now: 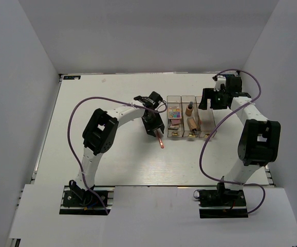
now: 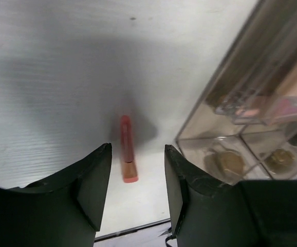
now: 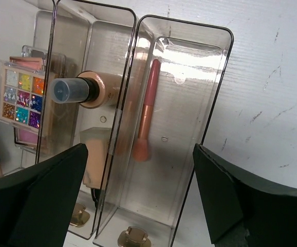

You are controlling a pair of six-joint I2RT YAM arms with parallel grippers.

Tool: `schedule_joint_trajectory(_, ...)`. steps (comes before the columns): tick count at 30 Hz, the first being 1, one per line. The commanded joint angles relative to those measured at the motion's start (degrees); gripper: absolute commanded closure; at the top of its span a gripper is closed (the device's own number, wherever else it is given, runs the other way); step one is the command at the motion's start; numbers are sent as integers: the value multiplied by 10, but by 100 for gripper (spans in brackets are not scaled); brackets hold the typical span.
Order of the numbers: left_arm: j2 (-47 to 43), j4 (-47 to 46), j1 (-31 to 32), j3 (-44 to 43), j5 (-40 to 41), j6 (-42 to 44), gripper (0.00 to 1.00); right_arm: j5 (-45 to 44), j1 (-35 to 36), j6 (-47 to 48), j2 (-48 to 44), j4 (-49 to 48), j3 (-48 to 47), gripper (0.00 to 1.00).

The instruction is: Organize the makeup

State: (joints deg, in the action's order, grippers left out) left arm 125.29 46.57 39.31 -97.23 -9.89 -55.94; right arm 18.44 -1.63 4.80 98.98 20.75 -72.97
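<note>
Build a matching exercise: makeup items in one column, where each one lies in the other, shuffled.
1. multicolour glitter eyeshadow palette
2. tan round bottle with dark cap
3. coral-pink thin stick in the right wrist view
4. coral-pink thin stick in the left wrist view

A. white table, outside the clear plastic box
B. middle compartment
C. compartment nearest the right arm
D. compartment nearest the left arm

Pairs: 1-D, 2-B, 3-C, 4-A

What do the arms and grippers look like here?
The left arm and right arm have white links with bulky black joint housings; a thin purple cable loops along each. The left gripper and right gripper have broad matte-black wedge-shaped fingers. No markings are legible.
</note>
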Motion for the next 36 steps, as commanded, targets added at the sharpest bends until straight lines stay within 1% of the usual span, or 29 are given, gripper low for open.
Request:
schedule_joint_trajectory(1, -4, 34, 8, -14, 8, 16, 45, 14, -7, -10, -18, -16, -9, 11)
schedule_joint_trajectory(4, -1, 43, 8, -12, 6, 27, 45, 18, -8, -15, -25, -25, 0, 11)
schedule_joint_trajectory(10, 17, 66, 13, -20, 4, 50, 51, 27, -14, -19, -34, -34, 11, 11)
schedule_joint_trajectory(11, 24, 68, 13, -23, 4, 55, 54, 29, -14, -20, -34, -37, 12, 11)
schedule_joint_trajectory(19, 45, 77, 18, -22, 7, 69, 62, 51, -19, -31, -57, -46, 19, 11)
schedule_joint_trajectory(26, 50, 92, 18, -14, 12, 97, 73, 63, -19, -34, -78, -54, 24, 11)
schedule_joint_trajectory(27, 48, 99, 18, -5, 15, 102, 77, 64, -19, -35, -79, -54, 25, 11)
schedule_joint_trajectory(30, 40, 108, 18, 22, 22, 120, 81, 70, -19, -38, -85, -55, 27, 11)
schedule_joint_trajectory(31, 29, 107, 18, 30, 24, 123, 85, 71, -19, -39, -85, -56, 27, 11)
schedule_joint_trajectory(34, 0, 92, 18, 60, 24, 130, 89, 75, -19, -41, -92, -59, 33, 11)
schedule_joint_trajectory(36, -23, 60, 18, 70, 17, 135, 90, 76, -19, -41, -98, -62, 38, 11)
